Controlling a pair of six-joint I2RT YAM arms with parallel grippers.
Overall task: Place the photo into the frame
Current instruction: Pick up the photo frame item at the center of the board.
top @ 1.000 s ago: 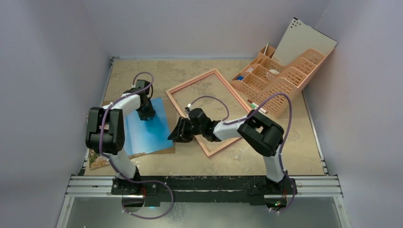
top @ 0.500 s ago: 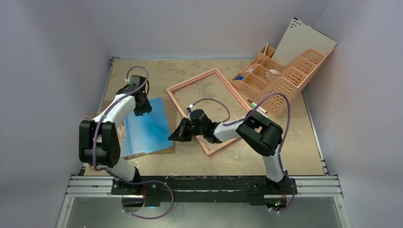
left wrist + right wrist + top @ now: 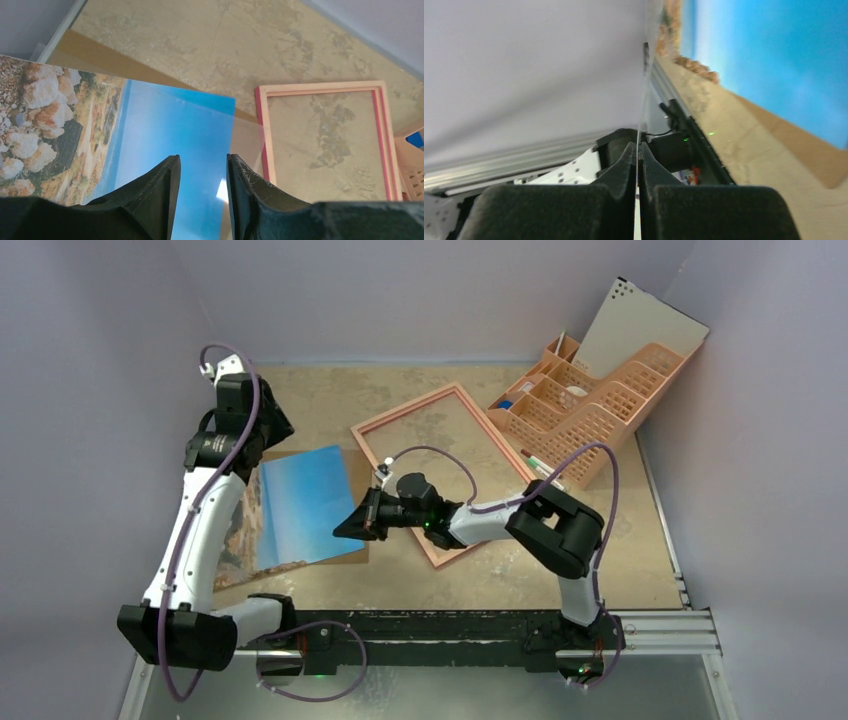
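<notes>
While the photo [image 3: 300,502] lies face up left of centre, beside the frame [image 3: 405,409], your right jaws are closed on the edge of what looks like a clear sheet [image 3: 248,140]. Your left jaws hang half open and empty; next, likely lift that sheet away.

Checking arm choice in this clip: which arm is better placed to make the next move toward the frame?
Right. The right gripper is shut on a thin clear sheet at the photo's right edge, beside the frame. The left gripper hangs high at the far left, jaws apart, empty.
</notes>
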